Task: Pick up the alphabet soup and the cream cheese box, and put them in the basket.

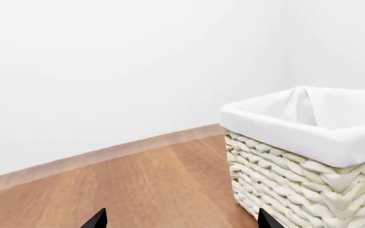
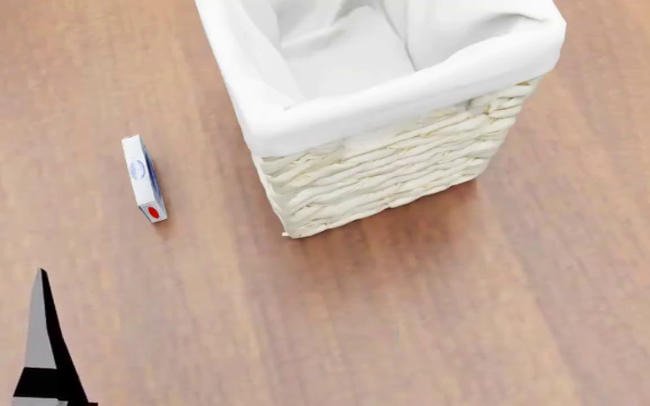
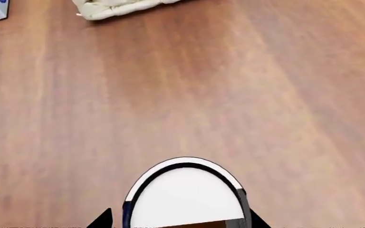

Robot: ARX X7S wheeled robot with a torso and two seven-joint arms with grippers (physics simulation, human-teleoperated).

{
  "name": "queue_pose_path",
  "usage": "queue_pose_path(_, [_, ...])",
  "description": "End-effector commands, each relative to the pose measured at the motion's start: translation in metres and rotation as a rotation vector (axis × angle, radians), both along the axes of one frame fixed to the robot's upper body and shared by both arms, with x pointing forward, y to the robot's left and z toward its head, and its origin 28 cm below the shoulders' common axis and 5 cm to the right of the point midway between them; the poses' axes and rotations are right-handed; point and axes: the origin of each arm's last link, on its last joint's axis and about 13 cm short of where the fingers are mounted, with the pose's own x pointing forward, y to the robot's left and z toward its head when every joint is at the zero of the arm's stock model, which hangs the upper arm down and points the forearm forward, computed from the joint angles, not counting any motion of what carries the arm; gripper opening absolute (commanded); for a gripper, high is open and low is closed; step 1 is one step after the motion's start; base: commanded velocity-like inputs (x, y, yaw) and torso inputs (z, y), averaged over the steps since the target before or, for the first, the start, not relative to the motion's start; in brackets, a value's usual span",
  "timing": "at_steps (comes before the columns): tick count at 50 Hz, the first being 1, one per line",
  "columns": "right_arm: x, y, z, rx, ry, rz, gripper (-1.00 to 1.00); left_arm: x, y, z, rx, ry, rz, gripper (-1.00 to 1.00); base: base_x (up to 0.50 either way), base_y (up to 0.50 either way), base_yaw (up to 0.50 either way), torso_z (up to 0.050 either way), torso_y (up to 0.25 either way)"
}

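The right gripper [image 3: 179,223] shows only two dark fingertips at the edge of its wrist view, standing either side of a can [image 3: 184,194] with a white top and black rim. The can sits between them, seemingly held, upright with its top toward the camera. Its label is hidden, so I cannot tell whether it is the soup.

In the head view, one grey and black finger of the left gripper [image 2: 45,355] pokes up at the near left. Its wrist view shows two tips set wide apart with nothing between them.

Farther on the wooden floor [image 2: 472,313], the box [image 2: 143,178] lies to the left, long axis running near to far, red spot at the near end. Its blue print is too small to read.

The basket [image 2: 393,173] stands to the box's right, apart from it, upright and turned a little askew.
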Motion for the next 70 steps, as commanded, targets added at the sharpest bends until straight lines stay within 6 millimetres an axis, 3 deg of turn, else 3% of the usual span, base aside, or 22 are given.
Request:
queue_pose_path(1, [0.002,0.000,-0.006,-0.002,0.016,0.001,1.00,0.000,0.000,0.000,0.001,0.000,0.002,1.00,0.00,0.00,0.00,0.000,0.000])
queue_pose_path(15, [0.003,0.001,-0.015,-0.009,0.039,-0.004,1.00,0.000,0.000,0.000,0.001,0.002,0.001,1.00,0.00,0.00,0.00,0.000,0.000])
queue_pose_path(16, [0.003,0.001,-0.016,-0.010,0.040,-0.003,-1.00,0.000,0.000,0.000,0.000,0.002,0.002,1.00,0.00,0.00,0.00,0.000,0.000])
queue_pose_path(33, [0.004,0.001,-0.017,-0.014,0.015,-0.015,-1.00,-0.001,0.000,0.000,0.000,0.002,0.007,1.00,0.00,0.00,0.00,0.000,0.000])
queue_pose_path(42, [0.007,-0.001,0.007,-0.078,-0.167,-0.044,-1.00,-0.001,0.000,-0.001,-0.002,0.002,0.004,1.00,0.00,0.00,0.00,0.000,0.000])
queue_pose_path(49, [0.009,-0.002,0.041,-0.167,-0.414,-0.022,-1.00,-0.001,0.000,-0.002,-0.001,0.006,0.005,1.00,0.00,0.00,0.00,0.000,0.000])
queue_pose_path(54, [0.010,0.001,0.093,-0.232,-0.730,-0.008,-1.00,0.000,-0.001,-0.003,0.000,0.010,-0.007,1.00,0.00,0.00,0.00,0.000,0.000])
queue_pose_path(62, [0.022,0.001,0.124,-0.296,-1.017,0.003,-1.00,0.002,0.000,-0.003,-0.004,0.014,-0.007,1.00,0.00,0.00,0.00,0.000,0.000])
queue_pose_path(70, [0.032,0.007,0.170,-0.295,-1.145,0.018,-1.00,0.002,-0.001,-0.003,-0.005,0.014,-0.014,1.00,0.00,0.00,0.00,0.000,0.000])
